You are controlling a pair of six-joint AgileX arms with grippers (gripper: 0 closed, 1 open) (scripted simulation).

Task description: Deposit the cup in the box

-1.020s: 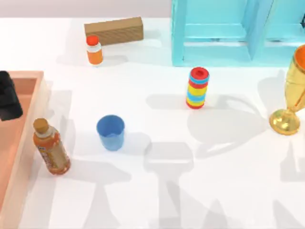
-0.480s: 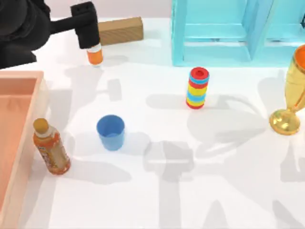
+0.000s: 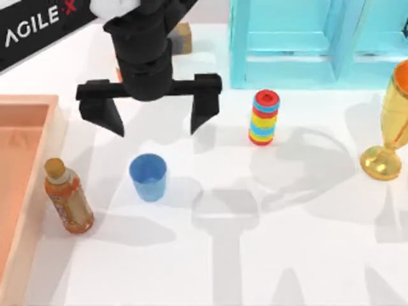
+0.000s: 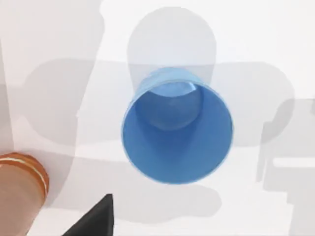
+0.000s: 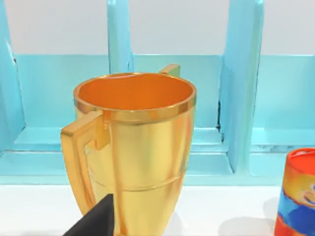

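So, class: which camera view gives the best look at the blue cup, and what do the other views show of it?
The left wrist view: the cup sits near the middle, seen straight down into its open mouth and bare inside. The top view shows it upright on the table, farther off, below the open left gripper. The right wrist view faces the gold goblet.

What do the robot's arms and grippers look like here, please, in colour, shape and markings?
The left arm is black, with a white section and white "AGILE X" lettering on its link. Its left gripper has a rounded black body, a flat black crossbar and two black, wedge-shaped fingers tapering to points. In the right wrist view, a black pointed fingertip of the right gripper shows at the frame's edge.
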